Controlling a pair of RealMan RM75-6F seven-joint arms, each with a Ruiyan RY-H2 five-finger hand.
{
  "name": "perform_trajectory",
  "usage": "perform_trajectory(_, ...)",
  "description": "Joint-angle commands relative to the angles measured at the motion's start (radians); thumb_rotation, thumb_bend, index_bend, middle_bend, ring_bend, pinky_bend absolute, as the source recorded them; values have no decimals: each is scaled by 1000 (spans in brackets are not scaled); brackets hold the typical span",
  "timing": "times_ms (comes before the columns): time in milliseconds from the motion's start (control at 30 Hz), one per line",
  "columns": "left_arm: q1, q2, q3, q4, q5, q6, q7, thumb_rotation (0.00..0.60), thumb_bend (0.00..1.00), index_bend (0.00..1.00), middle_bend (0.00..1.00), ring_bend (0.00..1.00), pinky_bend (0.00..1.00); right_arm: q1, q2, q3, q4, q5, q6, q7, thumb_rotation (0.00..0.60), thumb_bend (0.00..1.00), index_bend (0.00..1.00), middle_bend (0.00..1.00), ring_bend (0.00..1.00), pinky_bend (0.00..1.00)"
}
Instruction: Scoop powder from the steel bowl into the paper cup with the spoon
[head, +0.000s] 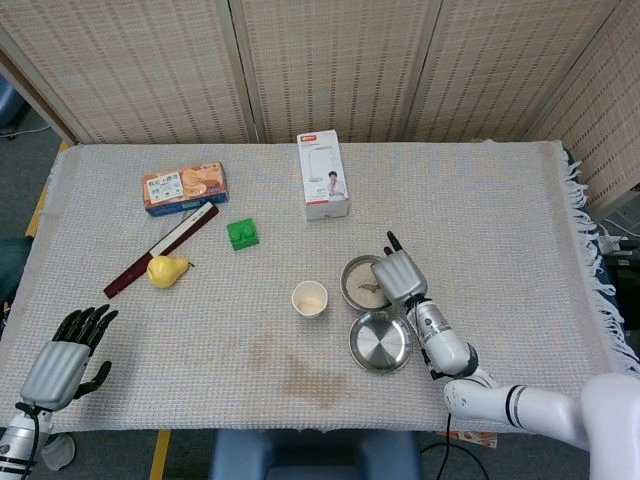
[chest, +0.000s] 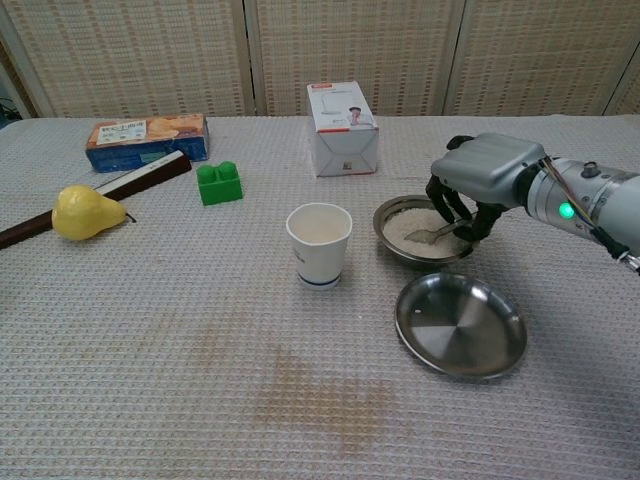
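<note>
One hand (chest: 478, 185), the right, is gripping the spoon (chest: 430, 233) in the bowl (chest: 400, 244), loading powder; the cup (chest: 319, 244) at nine o'clock is waiting.

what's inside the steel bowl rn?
Pale powder and the spoon bowl-end sit in the steel bowl. The right hand holds the spoon's handle and hides the bowl's right rim.

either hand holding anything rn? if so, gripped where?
Right hand holds the spoon by the handle end, its scoop down in the powder in the steel bowl. Left hand holds nothing, fingers apart.
</note>
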Motion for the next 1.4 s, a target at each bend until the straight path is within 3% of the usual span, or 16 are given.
perform_trajectory(33, -1, -1, 0, 1, -2, -3, -2, 600, 420, 0, 0, 0, 75, -2, 20, 20, -24, 59, -28, 62, 600, 346, 938, 593, 239, 25)
perform_trajectory(333, -3, -2, -1, 3, -6, -8, -3, 600, 419, 0, 0, 0, 75, -7, 50, 42, -24, 119, -71, 215, 600, 346, 948, 597, 245, 25)
perform_trajectory(767, -4, -4, -2, 3, -11, -11, 3, 600, 420, 0, 0, 0, 75, -13, 64, 42, -6, 74, -89, 382, 600, 346, 952, 599, 248, 24)
perform_trajectory(1400, -5, -4, 0, -1, -11, -15, 5, 600, 420, 0, 0, 0, 75, 2, 85, 26, -10, 74, -100, 466, 600, 347, 954, 601, 248, 25)
